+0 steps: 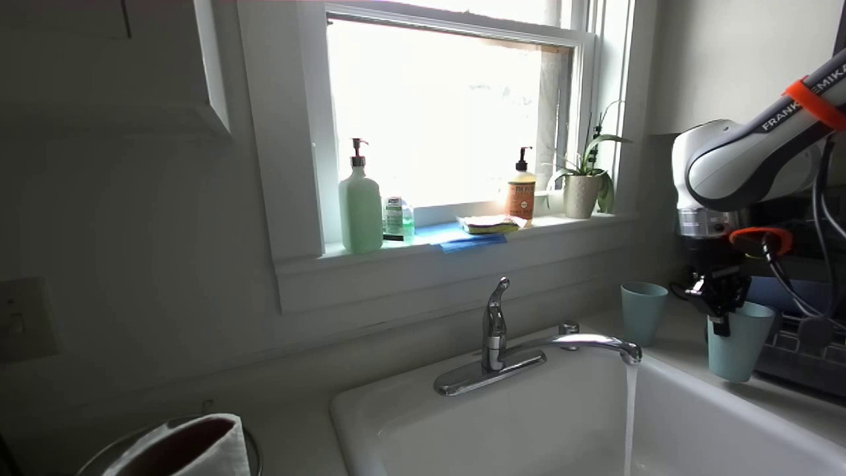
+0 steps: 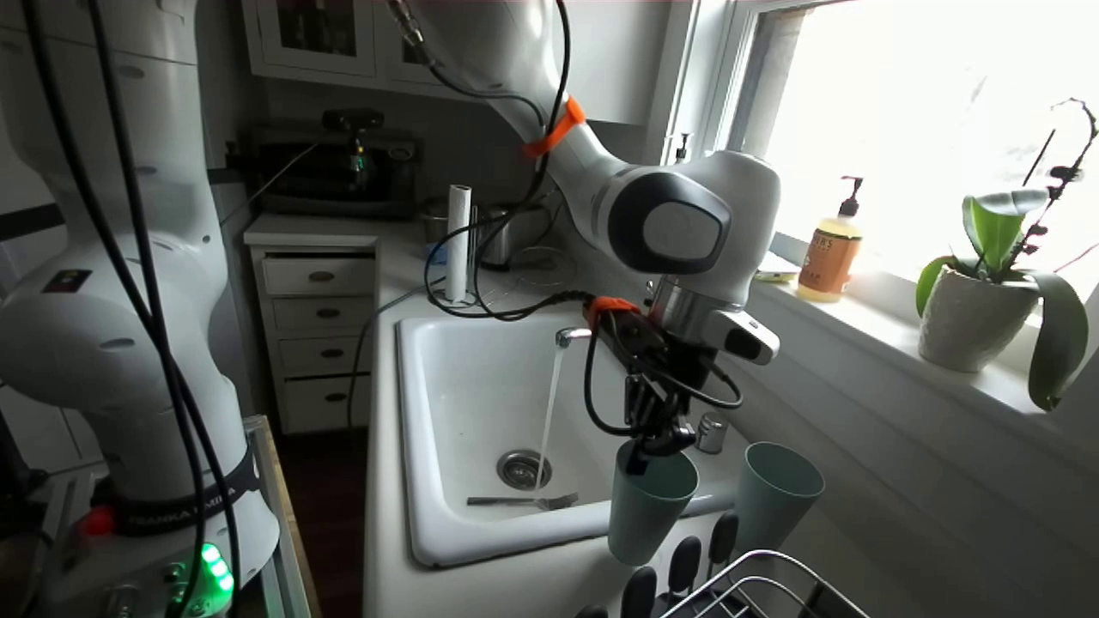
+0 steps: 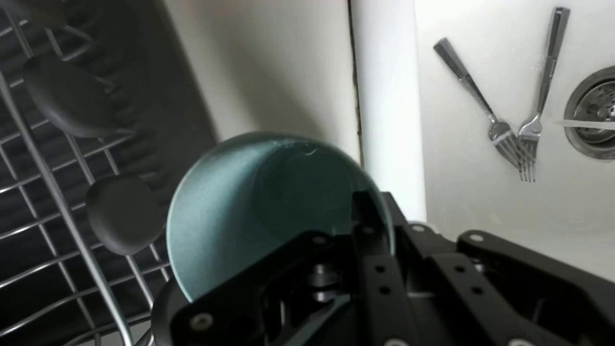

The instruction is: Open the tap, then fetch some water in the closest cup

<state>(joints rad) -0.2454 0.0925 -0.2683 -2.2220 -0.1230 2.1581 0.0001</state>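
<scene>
The chrome tap (image 1: 494, 337) stands at the back of the sink with its lever upright. A thin clear stream of water (image 1: 630, 416) runs from its spout into the sink; it also shows in an exterior view (image 2: 549, 412). The pale blue-green cup (image 1: 741, 347) is upright beside the sink, near the dish rack. My gripper (image 1: 722, 322) points down and is shut on the cup's rim. In the wrist view the fingers (image 3: 378, 199) pinch the wall, one inside and one outside. The cup (image 3: 307, 187) looks empty. It seems slightly above the counter.
A second blue-green cup (image 1: 643, 311) stands behind, close to the wall. A wire dish rack (image 2: 764, 562) with dark-handled items adjoins the held cup. The white sink (image 2: 421, 446) has a raised rim. Forks (image 3: 509, 139) lie in it near the drain (image 3: 596, 91).
</scene>
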